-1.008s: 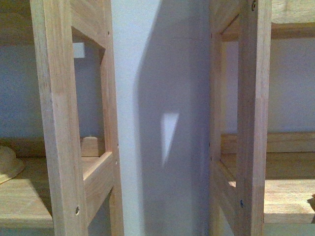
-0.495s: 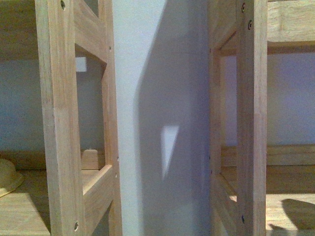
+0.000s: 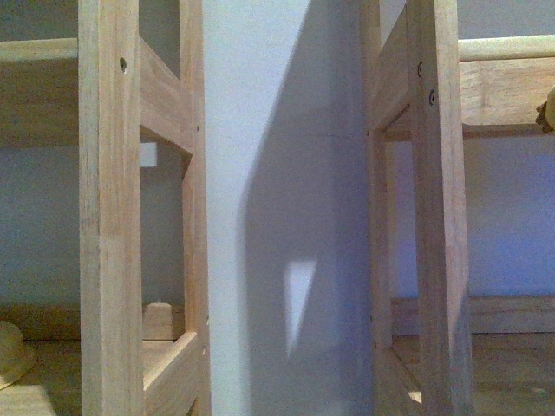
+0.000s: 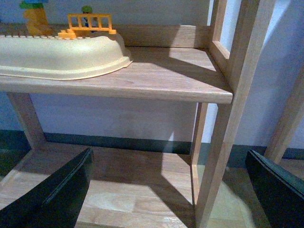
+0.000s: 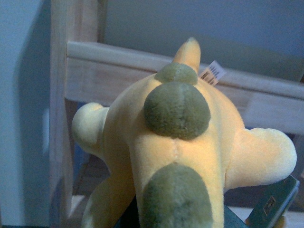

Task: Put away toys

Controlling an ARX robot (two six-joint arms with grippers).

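Observation:
The plush animal is yellow-orange with olive-brown patches, a pointed tip and a white tag. It fills the right wrist view, in front of a wooden shelf rail. My right gripper is shut on it, and a teal fingertip shows on each side of it. A small bit of the plush shows at the right edge of the front view, level with an upper shelf board. My left gripper is open and empty, its dark fingers wide apart above a lower shelf board.
Two wooden shelf frames, left and right, stand against a white wall. A cream tray with an orange toy fence sits on the shelf by my left gripper. A cream object lies on the lower left shelf.
The front view has risen: the shelf boards have slid down in the picture, upper shelf boards have come into view, and a bit of the plush now shows at the right edge.

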